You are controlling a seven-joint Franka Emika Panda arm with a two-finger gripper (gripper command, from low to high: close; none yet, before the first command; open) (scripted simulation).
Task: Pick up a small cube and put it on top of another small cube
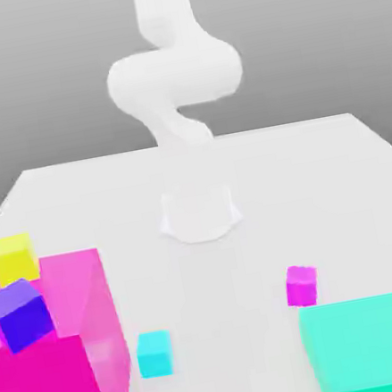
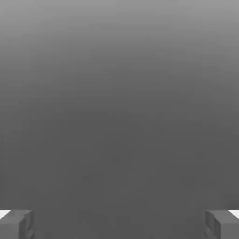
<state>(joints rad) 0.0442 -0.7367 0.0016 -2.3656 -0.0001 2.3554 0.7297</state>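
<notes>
A small cyan cube (image 1: 155, 353) rests on the white table (image 1: 306, 180) near the front, toward the exterior view's left. A small magenta cube (image 1: 302, 285) sits apart from it toward the exterior view's right. In the hand view my gripper (image 2: 119, 224) is open, its grey fingertips (image 2: 16, 225) far apart with nothing between them, facing a plain grey background. The white arm (image 1: 174, 76) rises from its base (image 1: 200, 212) at the table's middle, well away from both cubes.
A large pink block (image 1: 81, 374) fills the front corner on the exterior view's left, with a blue cube (image 1: 21, 314) at its top and a yellow cube (image 1: 14, 259) behind. A large teal block (image 1: 380, 344) lies at the front right.
</notes>
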